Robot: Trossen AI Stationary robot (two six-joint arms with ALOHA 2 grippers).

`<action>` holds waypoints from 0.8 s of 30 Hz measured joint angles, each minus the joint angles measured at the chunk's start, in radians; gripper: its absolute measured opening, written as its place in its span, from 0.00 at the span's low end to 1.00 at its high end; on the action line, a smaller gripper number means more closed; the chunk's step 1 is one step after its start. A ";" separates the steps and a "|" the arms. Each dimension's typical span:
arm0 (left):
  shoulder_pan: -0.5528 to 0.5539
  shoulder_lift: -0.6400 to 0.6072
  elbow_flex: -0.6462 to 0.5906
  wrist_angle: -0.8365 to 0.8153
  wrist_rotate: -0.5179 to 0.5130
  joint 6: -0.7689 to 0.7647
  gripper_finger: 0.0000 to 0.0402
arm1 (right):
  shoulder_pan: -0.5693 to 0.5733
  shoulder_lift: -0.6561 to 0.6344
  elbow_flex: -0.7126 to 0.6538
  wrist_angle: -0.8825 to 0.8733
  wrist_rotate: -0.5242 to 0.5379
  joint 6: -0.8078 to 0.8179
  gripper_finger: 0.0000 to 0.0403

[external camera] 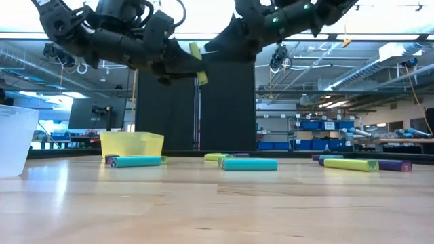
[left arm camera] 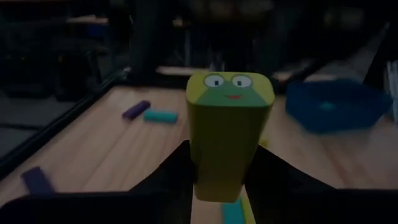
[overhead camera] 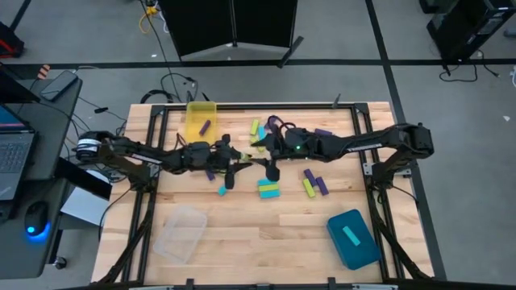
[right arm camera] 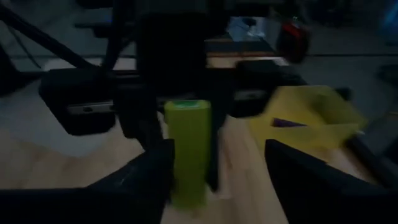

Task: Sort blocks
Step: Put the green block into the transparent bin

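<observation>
We see a pale wooden table (overhead camera: 266,242) carrying three bins: a yellow bin (overhead camera: 201,118) at eleven o'clock, a clear bin (overhead camera: 181,232) at seven o'clock and a teal bin (overhead camera: 353,238) at five o'clock. Loose blocks (overhead camera: 268,189) in purple, yellow-green and cyan lie scattered around the centre and toward one o'clock.

Both hands close together above mid-table, loose blocks (overhead camera: 268,189) beneath; bare wood between clear bin (overhead camera: 179,233) and teal bin (overhead camera: 353,239).
</observation>
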 joint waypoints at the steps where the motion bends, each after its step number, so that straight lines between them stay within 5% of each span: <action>1: 0.000 -0.020 0.012 -0.059 -0.010 0.002 0.29 | 0.000 -0.018 0.000 -0.029 0.015 -0.007 0.67; 6: -0.020 -0.118 0.136 -0.490 -0.018 0.002 0.29 | -0.009 -0.086 -0.009 -0.187 0.062 -0.030 0.59; 11: -0.109 -0.153 0.312 -0.953 -0.017 -0.017 0.29 | -0.031 -0.093 -0.071 -0.250 0.064 -0.028 0.38; 18: -0.300 -0.151 0.482 -1.350 -0.016 -0.209 0.29 | -0.036 -0.080 -0.135 -0.258 0.050 -0.010 0.05; 24: -0.503 -0.150 0.504 -1.563 -0.043 -0.478 0.29 | -0.036 -0.079 -0.147 -0.261 0.047 -0.021 0.06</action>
